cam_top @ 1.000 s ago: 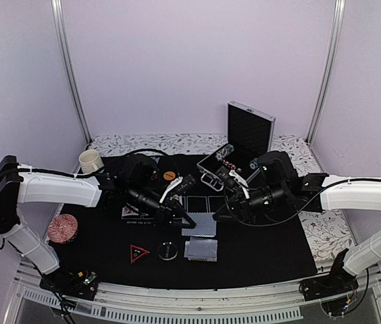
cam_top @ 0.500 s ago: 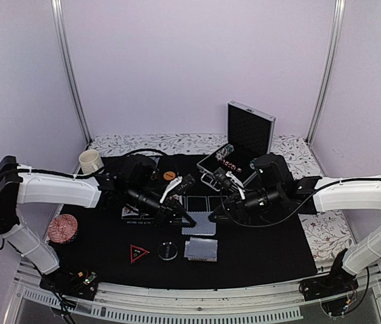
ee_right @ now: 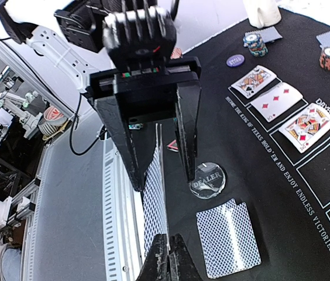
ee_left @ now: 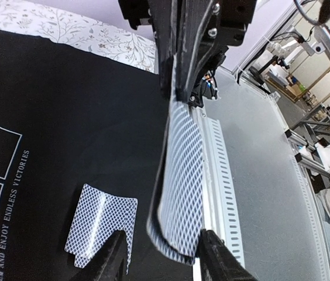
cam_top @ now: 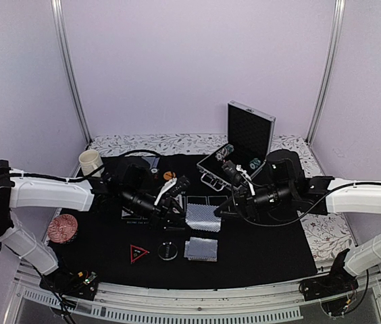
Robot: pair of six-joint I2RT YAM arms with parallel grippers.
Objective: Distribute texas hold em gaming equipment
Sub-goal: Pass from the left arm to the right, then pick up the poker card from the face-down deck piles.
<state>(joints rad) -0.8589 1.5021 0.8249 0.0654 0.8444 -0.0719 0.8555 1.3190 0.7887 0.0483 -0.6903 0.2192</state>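
Playing cards [cam_top: 202,217] hang just above the black surface [cam_top: 265,250], between both hands. The right hand [ee_right: 168,260] pinches their edge, fingers closed tight on them. The left hand [ee_left: 164,260] straddles them with fingers apart; whether it grips them I cannot tell.

Pale lilac walls [cam_top: 190,61] are closing in the space beyond the jaws. One silver post [cam_top: 69,74] is rising far to their left and another [cam_top: 327,67] to their right. A floral cloth [cam_top: 177,143] is covering the bench [cam_top: 197,302] behind them, and soft, even light is falling throughout.
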